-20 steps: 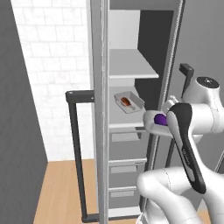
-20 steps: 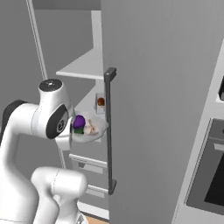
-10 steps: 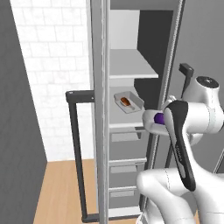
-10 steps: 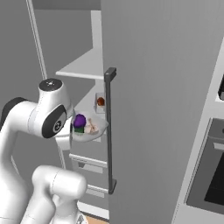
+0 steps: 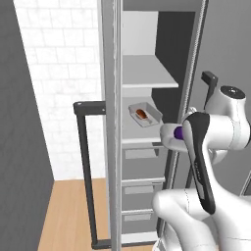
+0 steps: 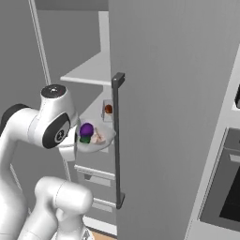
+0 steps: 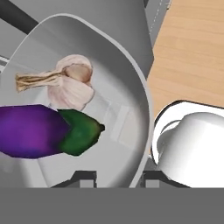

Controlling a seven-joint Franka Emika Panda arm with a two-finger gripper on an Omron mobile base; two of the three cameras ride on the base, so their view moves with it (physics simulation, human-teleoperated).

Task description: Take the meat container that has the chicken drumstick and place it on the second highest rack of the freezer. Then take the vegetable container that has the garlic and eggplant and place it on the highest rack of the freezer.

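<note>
1. The end effector (image 7: 118, 177) is clamping the rim of the vegetable container (image 7: 131, 87), its fingertips either side of the wall.
2. The eggplant (image 7: 30, 131) and garlic (image 7: 72, 83) are lying inside.
3. The meat container (image 5: 145, 114) with the chicken drumstick (image 5: 141, 113) is sitting on a freezer (image 6: 164, 117) rack under the highest rack (image 5: 144, 78).

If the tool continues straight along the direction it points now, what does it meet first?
The tool is clamped on the rim of the vegetable container. Straight on lie that bowl's inner wall and the eggplant. Beyond the rim shows wooden floor, though depth there is unclear.
</note>
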